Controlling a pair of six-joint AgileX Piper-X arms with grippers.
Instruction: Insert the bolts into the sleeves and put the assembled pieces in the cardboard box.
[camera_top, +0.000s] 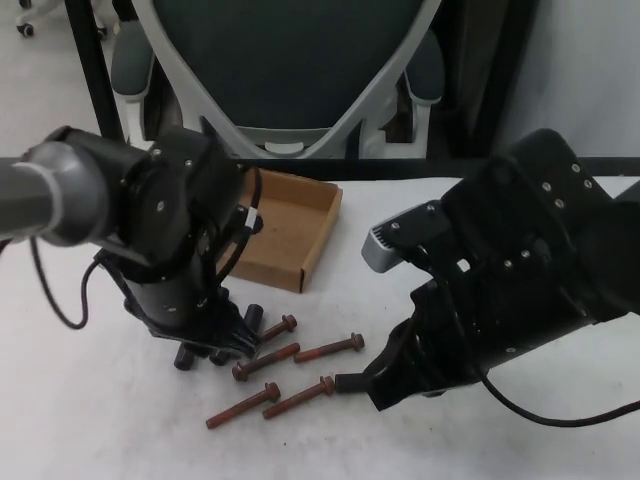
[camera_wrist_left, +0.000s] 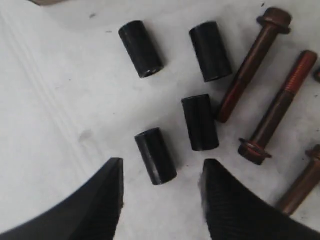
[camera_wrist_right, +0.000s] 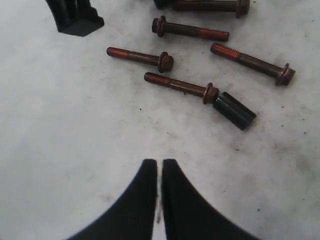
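On the bench, bolts (camera_top: 325, 349) lie loose near the box (camera_top: 290, 225).
Left wrist: left gripper (camera_wrist_left: 162, 172) spread apart above four sleeves (camera_wrist_left: 200, 122). Right wrist: right gripper (camera_wrist_right: 159, 165) pressed together, empty; one sleeve (camera_wrist_right: 235, 111) touches a bolt's head.

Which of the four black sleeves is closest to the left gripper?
The sleeve lying right in the open gap of the left gripper; the other three sleeves lie farther out, beyond its tips.
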